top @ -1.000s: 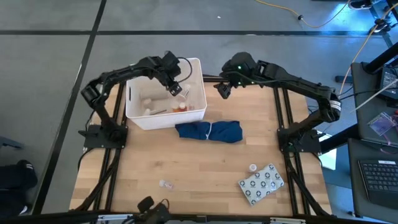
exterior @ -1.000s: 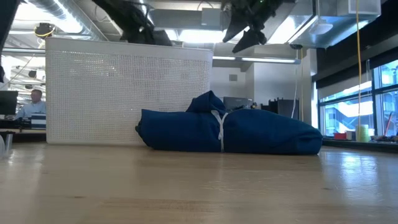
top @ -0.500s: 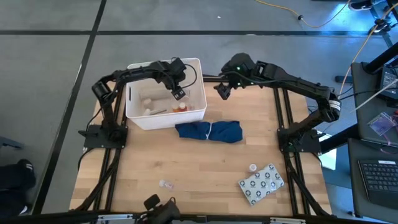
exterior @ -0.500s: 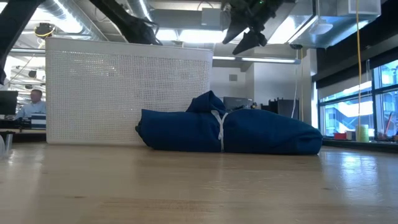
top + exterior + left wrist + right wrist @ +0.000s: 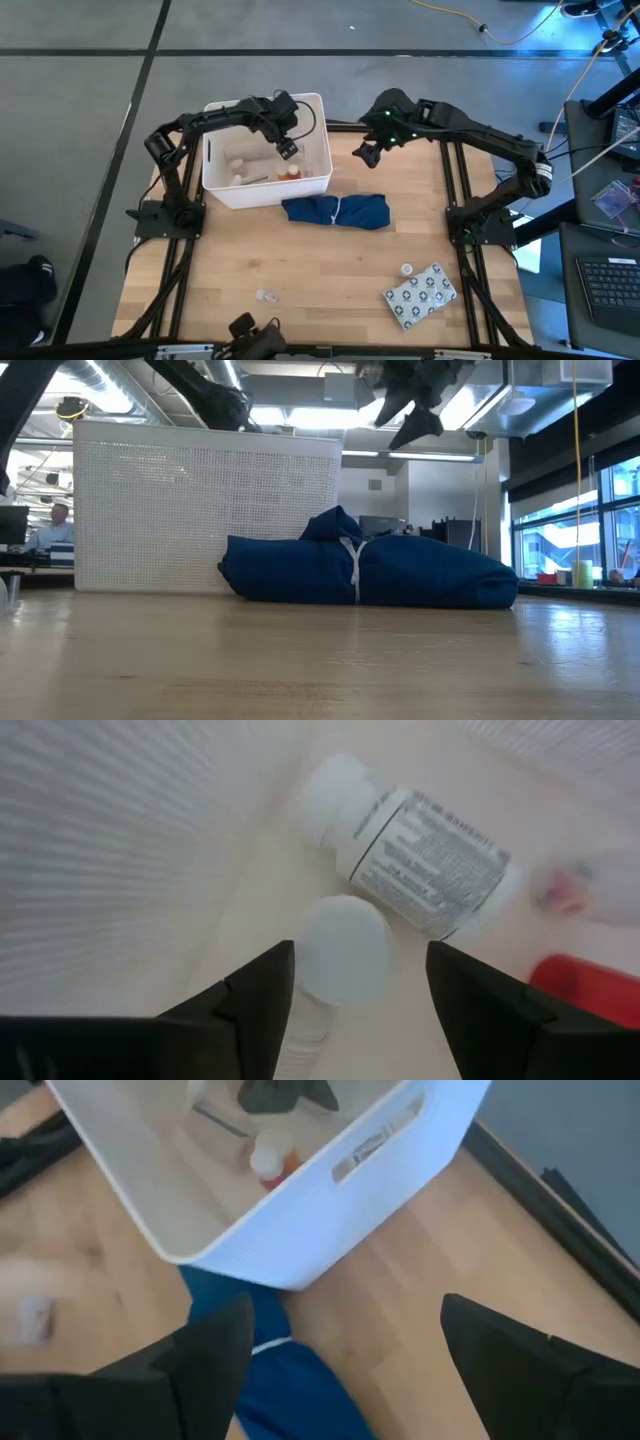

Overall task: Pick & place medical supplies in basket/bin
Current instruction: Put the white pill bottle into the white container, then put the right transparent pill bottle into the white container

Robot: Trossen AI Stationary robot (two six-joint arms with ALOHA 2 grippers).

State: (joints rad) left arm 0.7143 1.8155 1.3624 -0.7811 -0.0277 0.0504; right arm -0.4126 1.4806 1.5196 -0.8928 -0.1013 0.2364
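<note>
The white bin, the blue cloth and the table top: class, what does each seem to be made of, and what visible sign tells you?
Bin: probably plastic; white, smooth moulded walls with a fine dotted pattern and a slot handle.
Blue cloth: soft woven fabric, matte; it bunches into folds.
Table top: wood or wood-look board; pale planks with grain lines and a slight sheen.

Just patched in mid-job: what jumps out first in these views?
The left claw hangs open inside the white tub at the table's far left, over a white-capped vial and a labelled bottle. A dark blue cloth lies just in front of the tub.
</note>
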